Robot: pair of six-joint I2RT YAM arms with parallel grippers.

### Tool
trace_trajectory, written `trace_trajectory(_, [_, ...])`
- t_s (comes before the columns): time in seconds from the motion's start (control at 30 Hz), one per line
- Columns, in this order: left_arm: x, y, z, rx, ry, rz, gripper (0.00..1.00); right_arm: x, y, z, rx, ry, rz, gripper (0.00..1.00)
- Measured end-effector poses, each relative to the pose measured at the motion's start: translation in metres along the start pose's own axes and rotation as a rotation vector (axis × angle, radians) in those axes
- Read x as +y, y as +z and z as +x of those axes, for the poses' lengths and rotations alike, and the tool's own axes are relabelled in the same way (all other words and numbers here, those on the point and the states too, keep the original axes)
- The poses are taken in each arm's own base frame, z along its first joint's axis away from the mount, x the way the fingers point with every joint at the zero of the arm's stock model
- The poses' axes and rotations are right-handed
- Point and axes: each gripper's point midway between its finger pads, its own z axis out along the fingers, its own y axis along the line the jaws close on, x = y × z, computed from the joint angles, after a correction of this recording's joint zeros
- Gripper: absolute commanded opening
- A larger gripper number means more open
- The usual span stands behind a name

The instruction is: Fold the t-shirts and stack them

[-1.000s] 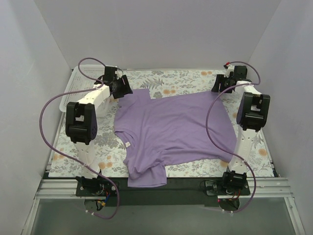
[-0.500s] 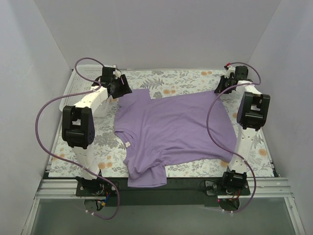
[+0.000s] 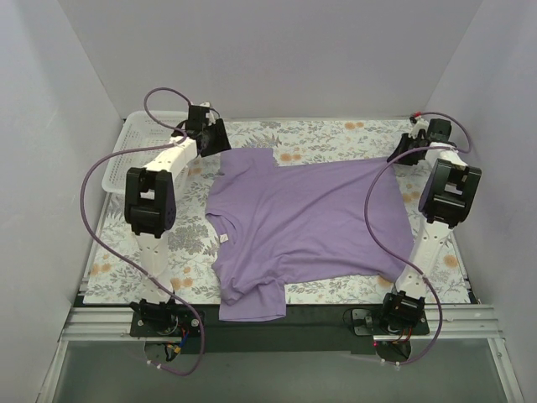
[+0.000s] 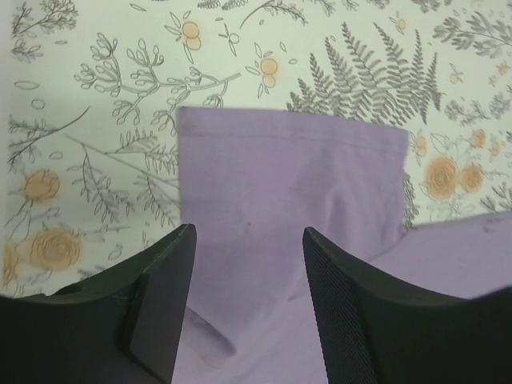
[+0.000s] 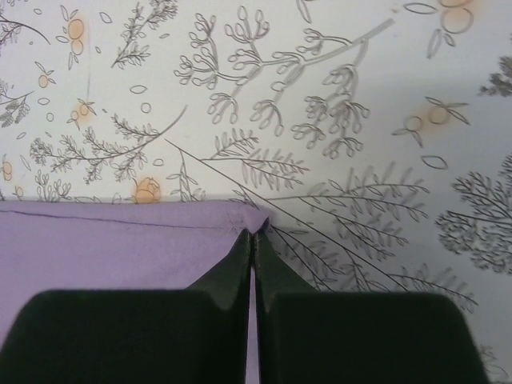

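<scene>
R hand (image 5: 253, 237) shut tight, fingers pressed flat together w/ no gap. The tips pinch the far-right hem corner of the t-shirt (image 3: 310, 218), so it's holding cloth, not bare worktop (image 3: 327, 134). In the wrist view the purple hem runs straight off to the left from that corner, w/ floral print beyond it.

L hand (image 4: 248, 232) sits over the left part of the worktop, jaws apart, holding nothing. It hangs over the far sleeve; the sleeve lies flat btwn and under the two fingers, cuff edge pointing away. The fingertips don't touch the cloth.

T-shirt is lavender, plain and unfolded, spread across the middle of the worktop. Neck faces the left side, w/ a small tag showing inside the collar, and the hem faces right. Far sleeve reaches up toward L hand. Near sleeve droops over the front edge of the worktop onto the dark rail btwn the arm bases. A few soft wrinkles, mostly flat.

White lattice basket (image 3: 126, 151) stands at the far-left corner beside the L arm, apart from the t-shirt.
</scene>
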Motion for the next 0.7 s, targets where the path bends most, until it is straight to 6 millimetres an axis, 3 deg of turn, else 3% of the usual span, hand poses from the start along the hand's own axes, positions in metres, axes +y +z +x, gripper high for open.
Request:
trace_trajectory(0.03, [-0.001, 0.006, -0.006, -0.008, 0.005, -0.004, 0.52, -0.004, -0.003, 0.000, -0.003, 0.004, 0.002, 0.01])
trace_trajectory(0.17, [0.003, 0.047, 0.003, 0.025, 0.019, -0.035, 0.51, -0.013, -0.010, 0.004, -0.004, 0.006, 0.001, 0.01])
trace_trajectory(0.33, [0.015, 0.083, 0.013, 0.053, 0.027, -0.094, 0.50, -0.014, -0.011, 0.005, -0.008, -0.010, -0.008, 0.01])
trace_trajectory(0.47, [0.015, 0.090, 0.001, 0.016, 0.030, -0.117, 0.50, -0.013, -0.012, 0.005, -0.011, -0.018, -0.013, 0.01])
trace_trajectory(0.7, [0.019, 0.095, 0.001, 0.015, 0.027, -0.137, 0.39, -0.010, -0.014, 0.010, -0.004, -0.030, -0.028, 0.01])
